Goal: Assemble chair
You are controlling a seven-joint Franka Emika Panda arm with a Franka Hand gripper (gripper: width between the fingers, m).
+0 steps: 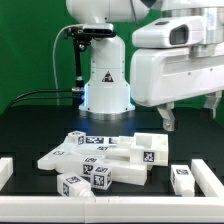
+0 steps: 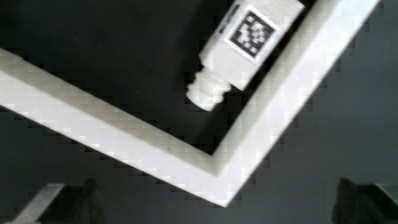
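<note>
Over table border (image 2: 107, 110) corner, gripper (image 2: 210, 202) jaws wide apart, seemingly empty, clear of chair piece (image 2: 240, 45).

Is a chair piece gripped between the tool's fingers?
No: the tool is open, nothing between its fingers, and the tagged white piece lies clear of them.

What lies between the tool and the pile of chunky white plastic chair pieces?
The white border and a loose tagged piece: in the exterior view, they separate the open tool from the pile.
</note>
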